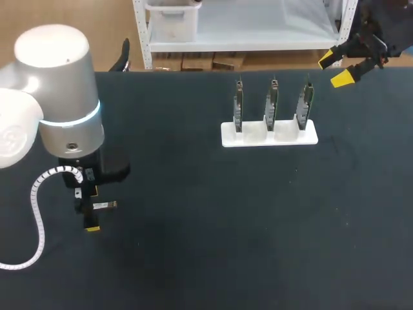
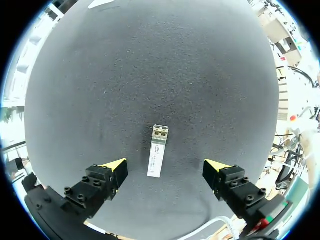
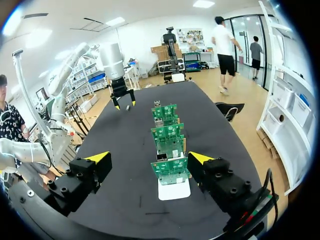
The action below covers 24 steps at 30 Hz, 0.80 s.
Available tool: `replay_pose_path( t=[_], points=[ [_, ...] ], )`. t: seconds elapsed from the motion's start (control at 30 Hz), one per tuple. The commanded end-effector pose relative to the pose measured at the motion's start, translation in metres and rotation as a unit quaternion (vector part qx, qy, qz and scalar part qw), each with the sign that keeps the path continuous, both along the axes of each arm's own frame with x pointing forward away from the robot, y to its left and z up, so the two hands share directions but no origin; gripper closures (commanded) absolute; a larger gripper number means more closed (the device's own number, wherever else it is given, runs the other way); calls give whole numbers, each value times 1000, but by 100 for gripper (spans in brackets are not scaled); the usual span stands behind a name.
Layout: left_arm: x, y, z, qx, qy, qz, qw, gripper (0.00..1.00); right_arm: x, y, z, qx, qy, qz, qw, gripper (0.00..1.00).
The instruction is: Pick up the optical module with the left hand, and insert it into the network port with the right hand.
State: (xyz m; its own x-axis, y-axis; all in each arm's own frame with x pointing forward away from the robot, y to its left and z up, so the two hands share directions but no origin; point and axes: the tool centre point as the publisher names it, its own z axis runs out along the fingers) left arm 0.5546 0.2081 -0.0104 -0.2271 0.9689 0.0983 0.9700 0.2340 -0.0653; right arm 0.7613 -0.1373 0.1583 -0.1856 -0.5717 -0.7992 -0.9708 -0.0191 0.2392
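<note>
The optical module (image 2: 158,151), a small silver bar with a white label, lies flat on the dark table (image 2: 150,60). My left gripper (image 2: 166,167) hovers over it, open, its yellow-tipped fingers to either side and touching nothing. From above, the module (image 1: 104,205) shows beside the left gripper (image 1: 92,208) at the table's left. Three upright green boards (image 1: 271,106) with the network ports stand in a white holder (image 1: 270,134) at the back. My right gripper (image 1: 342,68) hangs open and empty beyond the holder's right end. In the right wrist view the boards (image 3: 170,132) line up ahead of the right gripper (image 3: 150,159).
The left arm's grey body (image 1: 61,90) and its white coiled cable (image 1: 35,213) take up the table's left side. Bare dark tabletop (image 1: 226,226) lies between the module and the holder. The table's back edge runs just behind the boards.
</note>
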Motion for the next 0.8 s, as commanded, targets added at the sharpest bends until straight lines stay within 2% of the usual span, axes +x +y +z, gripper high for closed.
replay_pose_path(
  t=[0.03,0.8],
  points=[
    [2,0,-4,-2,3,-1,1000,0,-2,0,0,0,-2,-1,1000,0],
    [1,-1,-14,-6,14,4,1000,0,-2,0,0,0,-2,-1,1000,0]
  ],
)
